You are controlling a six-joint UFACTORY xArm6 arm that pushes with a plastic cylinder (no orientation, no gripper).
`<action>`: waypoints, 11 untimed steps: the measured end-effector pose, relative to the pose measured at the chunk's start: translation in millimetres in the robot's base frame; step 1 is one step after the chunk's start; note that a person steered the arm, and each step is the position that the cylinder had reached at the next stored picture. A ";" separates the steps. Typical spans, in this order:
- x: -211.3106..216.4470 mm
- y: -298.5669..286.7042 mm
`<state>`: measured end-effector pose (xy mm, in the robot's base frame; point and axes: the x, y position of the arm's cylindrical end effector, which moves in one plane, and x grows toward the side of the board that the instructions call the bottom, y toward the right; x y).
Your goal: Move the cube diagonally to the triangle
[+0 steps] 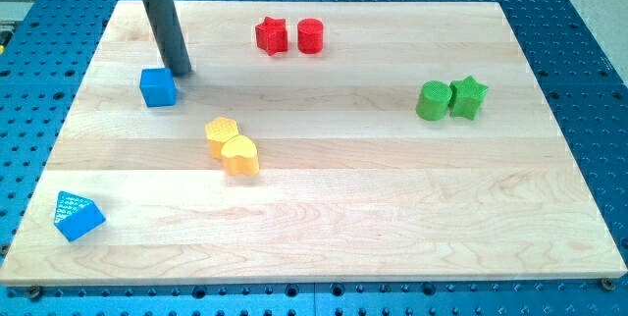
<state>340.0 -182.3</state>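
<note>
A blue cube sits on the wooden board at the upper left. A blue triangle block lies near the board's lower left corner. My tip is at the end of the dark rod, just above and to the right of the blue cube, close to its upper right corner. I cannot tell whether it touches the cube.
A red star and a red cylinder stand at the top centre. A green cylinder and a green star stand at the right. A yellow hexagon-like block and a yellow heart touch each other left of centre.
</note>
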 end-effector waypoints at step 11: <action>9.0 4.4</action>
